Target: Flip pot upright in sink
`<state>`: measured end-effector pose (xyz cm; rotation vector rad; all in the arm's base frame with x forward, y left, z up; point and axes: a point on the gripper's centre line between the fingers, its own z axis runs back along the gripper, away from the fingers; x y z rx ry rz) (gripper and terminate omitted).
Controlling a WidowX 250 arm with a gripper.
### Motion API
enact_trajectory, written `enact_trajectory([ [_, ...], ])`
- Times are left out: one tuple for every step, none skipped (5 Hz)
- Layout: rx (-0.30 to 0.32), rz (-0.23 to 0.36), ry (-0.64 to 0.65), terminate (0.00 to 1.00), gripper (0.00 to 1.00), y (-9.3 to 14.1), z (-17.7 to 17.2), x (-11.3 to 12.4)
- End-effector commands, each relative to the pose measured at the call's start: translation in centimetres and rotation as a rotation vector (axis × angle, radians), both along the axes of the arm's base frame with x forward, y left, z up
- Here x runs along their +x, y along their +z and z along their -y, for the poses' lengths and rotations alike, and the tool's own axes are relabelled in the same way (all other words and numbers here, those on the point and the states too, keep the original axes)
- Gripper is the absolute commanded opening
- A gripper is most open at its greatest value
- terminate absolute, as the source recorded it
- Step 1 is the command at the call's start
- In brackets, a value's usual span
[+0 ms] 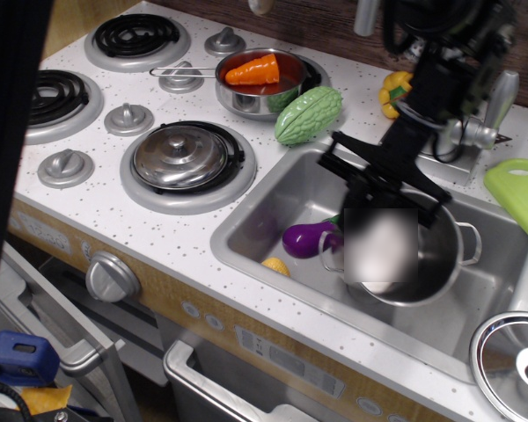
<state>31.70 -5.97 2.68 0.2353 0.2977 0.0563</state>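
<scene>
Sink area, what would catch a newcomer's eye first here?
The shiny pot in the sink, opening up, with the black gripper over its rim. Beside it lies a purple eggplant. On the stove behind, a pan holds an orange carrot.

The pot (422, 264) is a shiny steel cylinder with small wire loop handles sticking out at roughly 3 and 9 o'clock, sitting mouth-up toward the 3 o'clock side of the sink (273, 224). The sink's a big silver-grey basin with rounded corners, set in a white speckled counter.
</scene>
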Motion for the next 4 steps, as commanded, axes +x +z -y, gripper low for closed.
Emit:
enact_trajectory([
  [-0.067, -0.009, 0.053, 0.00, 1.00, 1.06, -0.92, 0.51],
  [-0.139, -0.014, 0.088, 0.00, 0.00, 1.00, -0.64, 0.32],
  [-0.187, -0.043, 0.130, 0.00, 0.00, 1.37, -0.23, 0.38],
  [-0.187, -0.043, 0.130, 1.00, 1.00, 1.37, -0.23, 0.38],
])
